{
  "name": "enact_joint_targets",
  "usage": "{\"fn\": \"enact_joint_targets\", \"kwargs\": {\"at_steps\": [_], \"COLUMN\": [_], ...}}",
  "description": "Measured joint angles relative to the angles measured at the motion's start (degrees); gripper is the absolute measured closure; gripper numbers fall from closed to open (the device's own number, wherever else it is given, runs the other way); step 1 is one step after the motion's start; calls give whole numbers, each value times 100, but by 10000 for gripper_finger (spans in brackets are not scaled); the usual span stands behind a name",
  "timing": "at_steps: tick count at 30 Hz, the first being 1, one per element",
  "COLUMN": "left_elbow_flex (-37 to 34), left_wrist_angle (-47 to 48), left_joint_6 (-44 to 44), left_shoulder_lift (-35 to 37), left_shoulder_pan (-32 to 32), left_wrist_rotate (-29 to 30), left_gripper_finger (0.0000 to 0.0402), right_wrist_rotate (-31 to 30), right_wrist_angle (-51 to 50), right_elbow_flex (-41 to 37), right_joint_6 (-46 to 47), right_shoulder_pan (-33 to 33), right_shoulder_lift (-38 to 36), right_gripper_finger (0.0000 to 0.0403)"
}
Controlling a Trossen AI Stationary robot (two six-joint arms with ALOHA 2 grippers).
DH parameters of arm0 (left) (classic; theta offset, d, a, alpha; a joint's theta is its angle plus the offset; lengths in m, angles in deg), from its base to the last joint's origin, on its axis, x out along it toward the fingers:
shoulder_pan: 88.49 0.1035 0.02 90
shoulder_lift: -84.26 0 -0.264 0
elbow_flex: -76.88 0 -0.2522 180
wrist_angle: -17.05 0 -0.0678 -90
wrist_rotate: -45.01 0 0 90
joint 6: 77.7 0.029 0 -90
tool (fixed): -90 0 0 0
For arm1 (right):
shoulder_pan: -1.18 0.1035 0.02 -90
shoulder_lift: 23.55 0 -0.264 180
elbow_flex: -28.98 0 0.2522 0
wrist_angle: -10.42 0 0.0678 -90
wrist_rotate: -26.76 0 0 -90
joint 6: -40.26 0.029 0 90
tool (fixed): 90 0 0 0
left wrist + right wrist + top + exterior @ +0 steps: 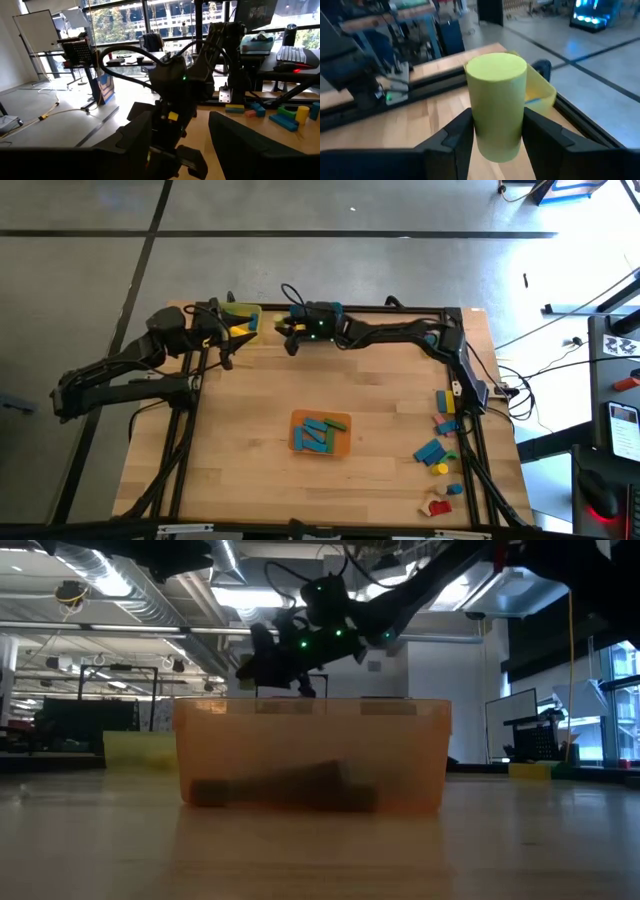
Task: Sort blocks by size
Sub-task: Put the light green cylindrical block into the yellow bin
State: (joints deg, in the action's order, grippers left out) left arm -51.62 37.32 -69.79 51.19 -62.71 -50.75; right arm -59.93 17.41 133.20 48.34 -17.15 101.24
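Yellow-green cylinder block (496,105) sits clamped upright between the right gripper (496,132) jaws, left gripper (180,145) gaping empty

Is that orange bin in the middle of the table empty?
No. The orange bin holds several blue and green blocks lying flat, seen from above; the low view shows dark shapes inside.

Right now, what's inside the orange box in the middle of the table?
The orange plastic bin holds a pile of flat blue wooden blocks with two green blocks among them. Anything underneath that pile is covered, so I cannot tell.
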Motion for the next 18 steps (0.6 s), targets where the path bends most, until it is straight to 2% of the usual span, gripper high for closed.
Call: {"fn": "enact_joint_targets", "kwargs": {"at_steps": [5,18], "left_elbow_flex": [0,0], "left_wrist_angle": [-46,-165], "left_joint_6": [9,1], "left_shoulder_lift": [-83,-200], "left_shoulder_pan": [0,1], "left_wrist_rotate": [2,2], "left_gripper_finger": [219,219], "right_wrist_rotate": [23,-272], "right_wrist_angle": [549,572], "right_elbow_flex": [4,795], "right_joint_6": [98,-103], "right_shoulder_pan": [-2,-7], "right_shoulder_lift": [189,214], "right_gripper_finger": [246,246]}}
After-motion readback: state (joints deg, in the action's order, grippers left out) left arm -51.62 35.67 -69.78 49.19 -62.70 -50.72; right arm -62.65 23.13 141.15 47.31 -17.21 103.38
